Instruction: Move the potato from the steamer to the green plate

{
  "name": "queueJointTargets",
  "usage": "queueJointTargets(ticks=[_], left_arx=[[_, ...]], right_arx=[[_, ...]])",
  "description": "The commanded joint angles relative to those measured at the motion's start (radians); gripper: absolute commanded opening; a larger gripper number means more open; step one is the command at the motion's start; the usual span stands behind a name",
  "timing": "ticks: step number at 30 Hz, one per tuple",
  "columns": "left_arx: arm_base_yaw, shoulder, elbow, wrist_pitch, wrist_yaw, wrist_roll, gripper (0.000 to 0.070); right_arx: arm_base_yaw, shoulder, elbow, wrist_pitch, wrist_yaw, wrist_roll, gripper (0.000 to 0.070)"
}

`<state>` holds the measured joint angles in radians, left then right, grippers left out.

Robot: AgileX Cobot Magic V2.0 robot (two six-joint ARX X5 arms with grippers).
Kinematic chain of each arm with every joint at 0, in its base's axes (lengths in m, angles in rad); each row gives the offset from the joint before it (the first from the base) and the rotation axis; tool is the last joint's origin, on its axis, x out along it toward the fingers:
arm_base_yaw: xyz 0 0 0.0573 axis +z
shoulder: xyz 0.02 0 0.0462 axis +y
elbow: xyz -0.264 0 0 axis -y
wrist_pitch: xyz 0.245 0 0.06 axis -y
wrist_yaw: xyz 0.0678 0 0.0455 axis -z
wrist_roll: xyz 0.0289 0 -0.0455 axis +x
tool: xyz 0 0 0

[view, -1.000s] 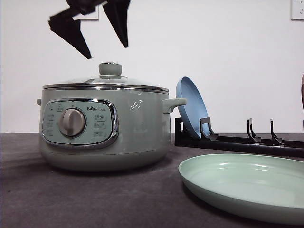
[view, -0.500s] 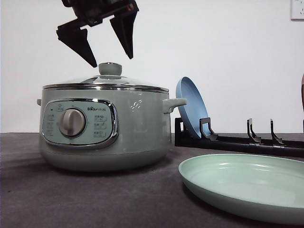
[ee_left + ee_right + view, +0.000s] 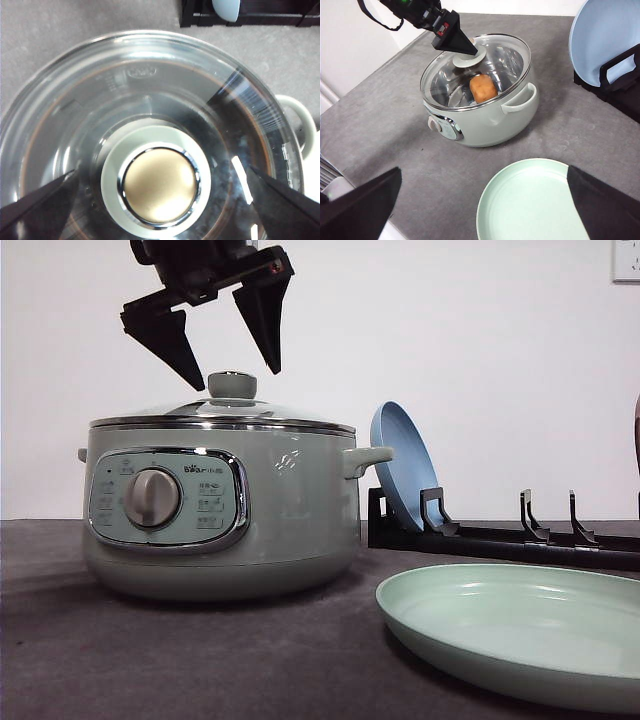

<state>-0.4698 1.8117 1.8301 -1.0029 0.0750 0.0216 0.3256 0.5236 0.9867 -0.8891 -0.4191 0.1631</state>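
Observation:
The sage-green steamer [image 3: 220, 510] stands on the grey table with its glass lid on. Through the lid the orange-brown potato [image 3: 483, 88] lies inside the pot. My left gripper [image 3: 236, 378] hangs open just above the lid's knob [image 3: 160, 185], one finger on each side and neither touching it. In the right wrist view one of its black fingers [image 3: 452, 40] points down at the knob. The pale green plate [image 3: 520, 630] lies empty on the table to the steamer's right. High over the near side of the green plate [image 3: 535, 200] is my right gripper [image 3: 484, 169], open and holding nothing.
A blue plate [image 3: 402, 465] leans upright in a black dish rack [image 3: 500, 535] behind the green plate, close to the steamer's right handle [image 3: 368, 458]. The table's front edge [image 3: 380, 205] runs below my right gripper.
My left gripper has come down and slightly right, from well above the lid to just over the knob, staying open. Steamer, lid and plates have not moved.

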Motion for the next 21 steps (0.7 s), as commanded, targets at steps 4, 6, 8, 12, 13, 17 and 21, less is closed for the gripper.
queueJointTargets(ticks=[4, 6, 8, 12, 13, 17, 21], left_arx=[[-0.009, 0.033, 0.030, 0.003, -0.005, 0.016, 0.0624], [-0.010, 0.034, 0.030, 0.001, -0.005, 0.016, 0.0591], [-0.010, 0.035, 0.030, 0.001, -0.005, 0.016, 0.0588], [-0.010, 0.035, 0.030, 0.001, -0.005, 0.015, 0.0534], [-0.010, 0.035, 0.030, 0.000, -0.005, 0.016, 0.0491], [-0.010, 0.035, 0.030, -0.002, -0.005, 0.016, 0.0403], [-0.009, 0.036, 0.030, -0.002, -0.005, 0.016, 0.0313]], right_arx=[[0.002, 0.002, 0.016, 0.005, 0.001, 0.009, 0.0700], [0.002, 0.002, 0.016, 0.005, 0.002, 0.009, 0.0700], [0.002, 0.002, 0.016, 0.005, 0.003, 0.009, 0.0700], [0.002, 0.002, 0.016, 0.005, 0.008, 0.009, 0.0700], [0.002, 0.002, 0.016, 0.005, 0.009, 0.009, 0.0700], [0.002, 0.002, 0.016, 0.005, 0.012, 0.009, 0.0700], [0.002, 0.002, 0.016, 0.005, 0.027, 0.009, 0.0700]])
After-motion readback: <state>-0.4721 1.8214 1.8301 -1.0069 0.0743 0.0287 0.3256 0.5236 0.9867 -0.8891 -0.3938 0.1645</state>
